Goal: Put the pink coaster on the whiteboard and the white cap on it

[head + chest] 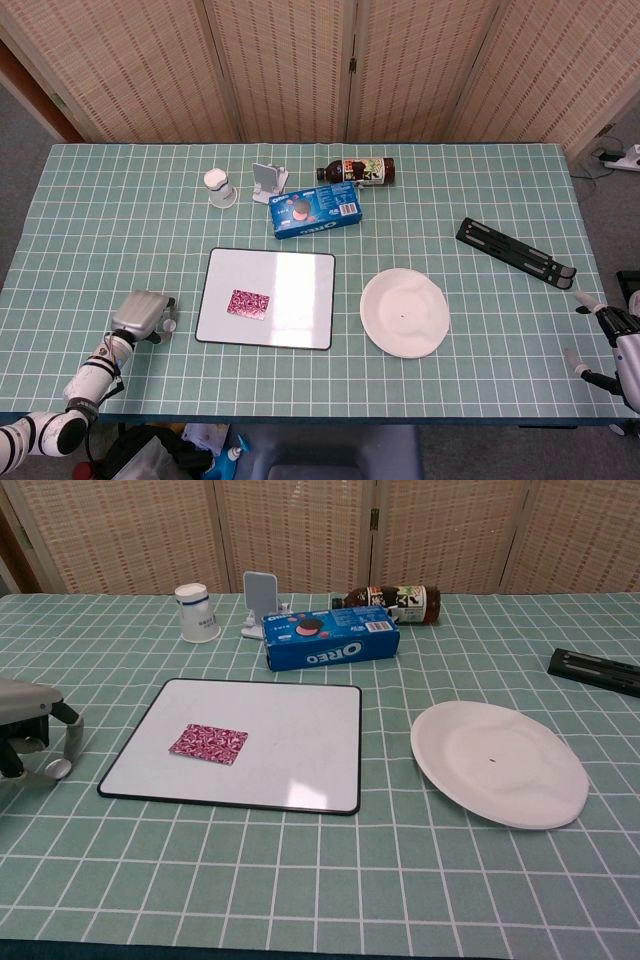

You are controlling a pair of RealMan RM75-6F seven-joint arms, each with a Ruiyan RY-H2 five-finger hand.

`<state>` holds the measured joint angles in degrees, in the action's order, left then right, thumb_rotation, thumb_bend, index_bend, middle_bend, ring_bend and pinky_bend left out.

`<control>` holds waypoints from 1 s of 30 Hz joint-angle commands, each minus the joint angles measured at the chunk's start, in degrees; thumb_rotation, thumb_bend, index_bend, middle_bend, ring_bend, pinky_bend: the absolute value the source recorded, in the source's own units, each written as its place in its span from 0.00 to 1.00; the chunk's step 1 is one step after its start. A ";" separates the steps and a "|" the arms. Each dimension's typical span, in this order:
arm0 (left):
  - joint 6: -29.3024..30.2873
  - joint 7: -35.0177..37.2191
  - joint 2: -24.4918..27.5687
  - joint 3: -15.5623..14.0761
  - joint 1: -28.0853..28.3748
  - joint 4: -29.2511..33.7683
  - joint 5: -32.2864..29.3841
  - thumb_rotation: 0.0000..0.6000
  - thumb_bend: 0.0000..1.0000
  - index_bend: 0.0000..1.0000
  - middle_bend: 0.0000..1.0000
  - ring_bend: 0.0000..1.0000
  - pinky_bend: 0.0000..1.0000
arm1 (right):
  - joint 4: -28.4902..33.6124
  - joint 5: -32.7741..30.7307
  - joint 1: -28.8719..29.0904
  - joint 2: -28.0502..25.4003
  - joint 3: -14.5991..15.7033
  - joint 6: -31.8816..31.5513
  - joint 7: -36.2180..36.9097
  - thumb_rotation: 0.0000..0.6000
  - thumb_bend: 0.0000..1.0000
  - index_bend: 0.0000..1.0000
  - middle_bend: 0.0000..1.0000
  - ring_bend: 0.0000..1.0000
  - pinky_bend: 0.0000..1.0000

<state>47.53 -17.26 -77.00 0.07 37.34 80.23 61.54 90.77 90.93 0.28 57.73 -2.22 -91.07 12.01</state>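
Fingers of left hand pinch white cap.

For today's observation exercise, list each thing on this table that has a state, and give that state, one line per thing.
Pink coaster: flat on the whiteboard.
Whiteboard: flat on the table, blank.
Paper cup: upside down.
Bottle: on its side.
Cookie box: closed, lying flat.
Plate: upright, empty.
Phone stand: upright, empty.
Left hand: fingers curled in.
Right hand: open, at the table's edge.
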 commanded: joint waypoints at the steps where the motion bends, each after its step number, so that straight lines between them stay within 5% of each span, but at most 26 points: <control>1: -0.16 -0.13 0.51 0.17 0.17 0.44 0.21 1.00 0.27 0.50 0.95 0.97 1.00 | 0.02 0.02 -0.04 -0.02 -0.01 -0.08 0.02 1.00 0.22 0.16 0.32 0.29 0.34; 19: -3.61 -5.02 2.03 6.75 9.00 9.39 -2.59 1.00 0.27 0.49 0.95 0.97 1.00 | -0.62 0.15 0.26 0.16 -0.16 0.05 0.68 1.00 0.22 0.16 0.32 0.29 0.34; 30: -6.01 -11.02 -3.41 6.56 15.21 6.99 -10.98 1.00 0.27 0.49 0.95 0.97 1.00 | -1.47 -0.34 -0.59 0.29 0.03 -0.68 1.47 1.00 0.22 0.16 0.32 0.29 0.34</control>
<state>41.80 -27.58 -79.56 6.85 51.71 87.78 51.63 89.32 90.60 -0.30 58.01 -2.19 -91.74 13.47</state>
